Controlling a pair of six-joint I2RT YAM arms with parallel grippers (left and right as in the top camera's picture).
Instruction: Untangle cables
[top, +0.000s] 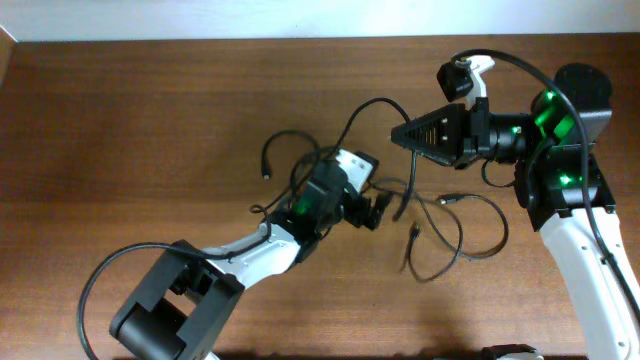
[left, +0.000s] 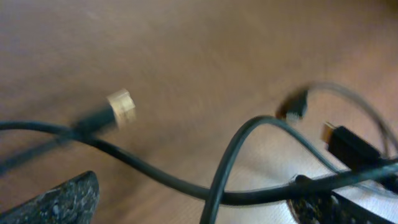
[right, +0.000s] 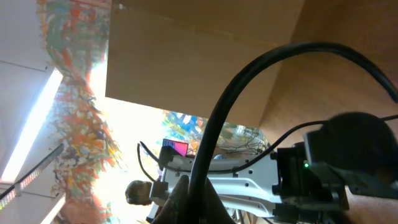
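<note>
Overhead evenly lit, left wrist view blurs the cables — right wrist glares.

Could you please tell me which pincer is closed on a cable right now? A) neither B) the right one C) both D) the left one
B: the right pincer is shut on a cable that rises from between its tips, while the left pincer stands wide open.

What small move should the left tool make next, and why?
Probably close the left tool on the black cable that lies across the gap between its open fingers. The right tool is shut on a cable strand, so a second hold would likely let the two arms draw the tangled loops apart.
</note>
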